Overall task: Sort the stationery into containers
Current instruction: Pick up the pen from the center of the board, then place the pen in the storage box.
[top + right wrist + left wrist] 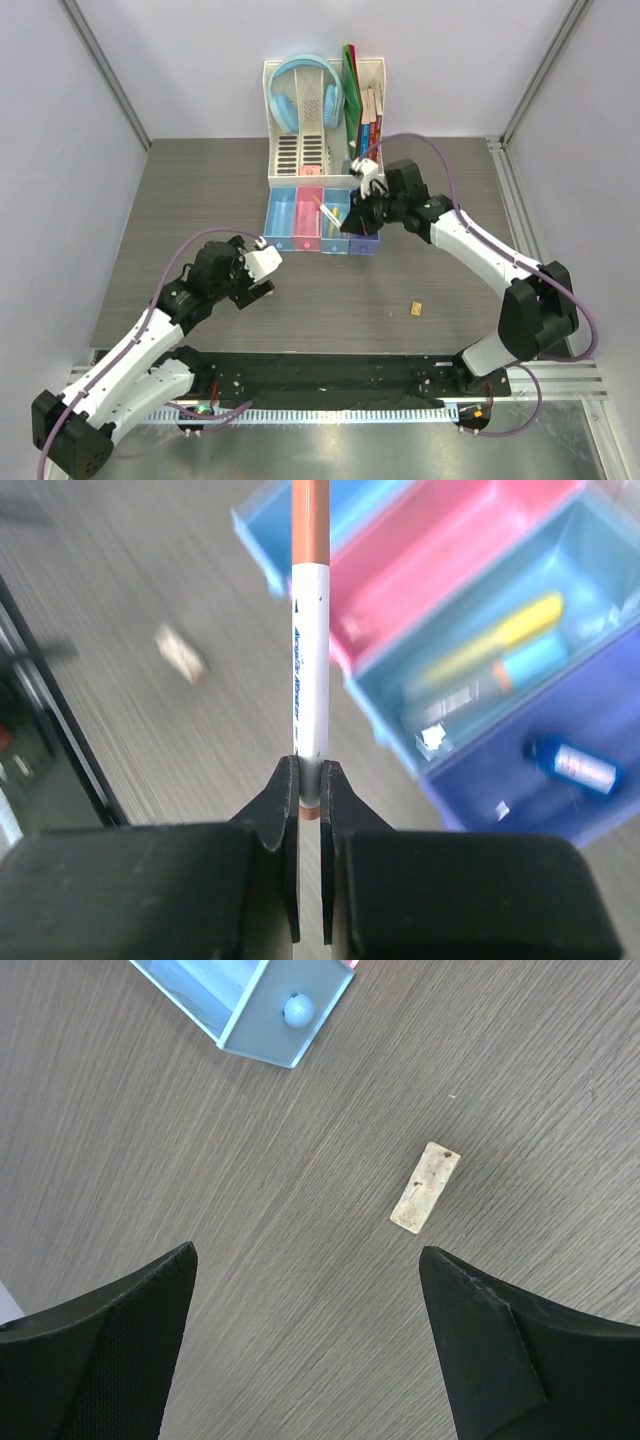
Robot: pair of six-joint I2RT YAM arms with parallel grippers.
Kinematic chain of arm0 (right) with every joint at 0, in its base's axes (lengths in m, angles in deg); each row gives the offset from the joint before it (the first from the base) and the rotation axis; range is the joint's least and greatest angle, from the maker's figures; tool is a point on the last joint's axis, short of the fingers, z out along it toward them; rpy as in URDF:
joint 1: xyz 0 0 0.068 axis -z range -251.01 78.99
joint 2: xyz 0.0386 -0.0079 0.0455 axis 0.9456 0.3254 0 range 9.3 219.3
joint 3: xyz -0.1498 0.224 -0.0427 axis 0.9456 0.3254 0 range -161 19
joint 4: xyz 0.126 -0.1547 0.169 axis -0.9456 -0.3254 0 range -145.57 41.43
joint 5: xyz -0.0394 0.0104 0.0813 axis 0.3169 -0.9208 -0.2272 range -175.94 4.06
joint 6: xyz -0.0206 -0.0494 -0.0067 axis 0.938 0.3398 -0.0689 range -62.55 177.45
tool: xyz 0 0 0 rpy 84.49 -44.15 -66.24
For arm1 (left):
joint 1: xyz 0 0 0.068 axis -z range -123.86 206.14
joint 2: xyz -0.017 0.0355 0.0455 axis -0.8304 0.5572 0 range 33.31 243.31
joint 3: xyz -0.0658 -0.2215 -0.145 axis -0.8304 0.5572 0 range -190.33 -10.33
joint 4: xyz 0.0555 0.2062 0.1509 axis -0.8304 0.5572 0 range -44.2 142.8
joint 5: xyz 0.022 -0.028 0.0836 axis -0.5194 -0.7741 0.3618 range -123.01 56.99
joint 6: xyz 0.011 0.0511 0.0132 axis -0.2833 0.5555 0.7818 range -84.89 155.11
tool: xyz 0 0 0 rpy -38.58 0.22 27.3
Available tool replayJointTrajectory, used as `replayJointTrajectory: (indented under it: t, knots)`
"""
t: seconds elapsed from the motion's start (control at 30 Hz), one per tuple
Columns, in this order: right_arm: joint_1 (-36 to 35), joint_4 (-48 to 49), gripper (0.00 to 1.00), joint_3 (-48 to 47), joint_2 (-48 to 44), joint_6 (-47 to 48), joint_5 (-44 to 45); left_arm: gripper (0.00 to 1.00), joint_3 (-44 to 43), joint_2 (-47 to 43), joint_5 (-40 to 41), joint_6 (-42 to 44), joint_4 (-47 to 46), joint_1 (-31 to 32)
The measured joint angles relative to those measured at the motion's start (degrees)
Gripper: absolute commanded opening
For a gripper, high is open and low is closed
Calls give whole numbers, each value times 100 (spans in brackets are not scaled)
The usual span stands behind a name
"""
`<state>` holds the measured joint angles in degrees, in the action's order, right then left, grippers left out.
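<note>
While the right jaws hover over the right end of the bin row, they pinch a white marker (309, 660) by its tail, brownish cap (310, 520) pointing away from the wrist. Row, left to right: blue bin (281, 220), pink bin (309, 222), light-blue bin (335, 225), purple bin (366, 243). Yellow highlighter (500, 638) lies in the light-blue bin beside a pale pen, blurred. Small blue block (572, 765) sits in the purple bin. Tan block (414, 309) lies flat on the counter (180, 200), alone, near side of the row, well apart from it. Left jaws spread wide, holding nothing, low over bare counter at near left.
</note>
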<state>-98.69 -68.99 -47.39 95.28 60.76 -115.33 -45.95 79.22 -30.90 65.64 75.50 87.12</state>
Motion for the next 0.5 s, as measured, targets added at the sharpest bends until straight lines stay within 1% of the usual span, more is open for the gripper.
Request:
replayJointTrajectory:
  t: [0.13, 0.27, 0.4, 0.5]
  knots:
    - [-48, 988, 1, -374, 409, -1158, 52, 91, 0, -109, 0, 13, 9, -7]
    - [-129, 1843, 1, -442, 1060, -2114, 160, 90, 46, -181, 2, 17, 24, -50]
    - [-210, 2476, 1, -442, 1652, -2767, 201, 90, 101, -201, 0, 17, 24, -81]
    - [-227, 2765, 1, -442, 1888, -3075, 208, 90, 125, -201, 0, 20, 22, -94]
